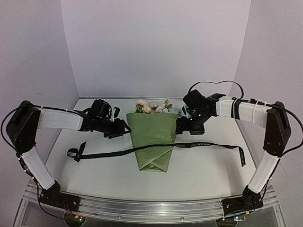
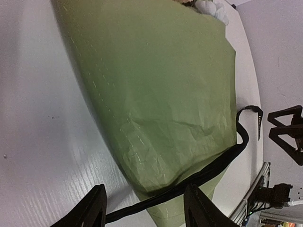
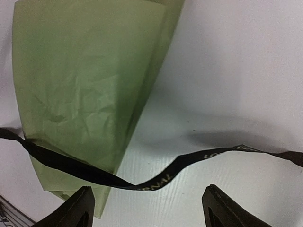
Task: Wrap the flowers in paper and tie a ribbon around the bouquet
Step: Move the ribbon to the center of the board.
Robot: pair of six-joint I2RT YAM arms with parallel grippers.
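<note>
1. Left tool (image 2: pixel 144 189): 2 black fingers (image 2: pixel 94 210) spread apart, pinching nothing. Poised low over the flat white bench (image 2: pixel 42 142), just beside the left edge of the olive-green paper-cone bouquet (image 2: pixel 156 94). Cannot tell whether touching the paper.
2. Below the gap between those fingers: the long narrow black ribbon with light lettering (image 2: pixel 208 172), laid over the narrow part of the bouquet.
3. Right tool (image 3: pixel 149 189): 2 black fingers (image 3: pixel 83 210) spread wide, pinching nothing. Poised over the bench just beside the right edge of the bouquet, with the lettered ribbon running underneath the gap and on across the creased paper.
4. Between the 2 tools, in the top view: the bouquet lying flat in the middle of the bench, wide end toward the far wall, folded point toward the arm bases.
5. At the wide end: cream-peach and pale blue artificial flowers (image 1: pixel 151 107), peeping out past the paper's far rim, close to the back wall.
6. Across the lower half of the cone: the ribbon, stretched from left to right and lying loose on the bench on both sides.
7. Left end of the ribbon curled into a small loop near the left forearm. Right end flat on the bench near the right arm's upright link.
8. At the near edge: a silver metal rail (image 1: pixel 142 208) carrying the 2 arm bases.
</note>
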